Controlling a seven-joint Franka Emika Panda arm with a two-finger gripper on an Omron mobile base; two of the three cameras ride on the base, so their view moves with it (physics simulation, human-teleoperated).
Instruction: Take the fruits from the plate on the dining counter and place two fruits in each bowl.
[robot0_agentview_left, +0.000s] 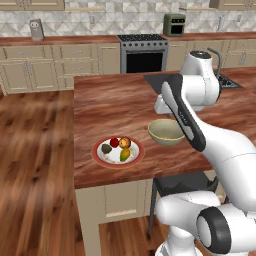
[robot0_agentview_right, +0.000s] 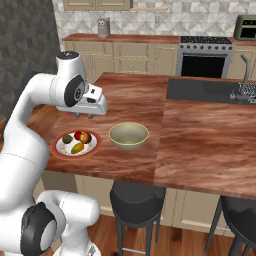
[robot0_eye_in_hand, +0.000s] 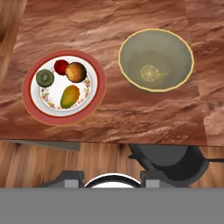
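Red-rimmed plate (robot0_eye_in_hand: 64, 87) near the table (robot0_eye_in_hand: 131, 113) front edge holds kiwi (robot0_eye_in_hand: 44, 78), red fruit (robot0_eye_in_hand: 61, 67), orange-brown fruit (robot0_eye_in_hand: 75, 72), and apparently a mango (robot0_eye_in_hand: 69, 96); olive bowl (robot0_eye_in_hand: 156, 60) beside it holds nothing; end effector (robot0_agentview_right: 83, 116) open, empty, above.

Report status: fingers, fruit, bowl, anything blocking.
Gripper fingers open, empty, above the counter behind the plate. All four fruits on plate. Olive bowl beside it, empty. Nothing in the way.
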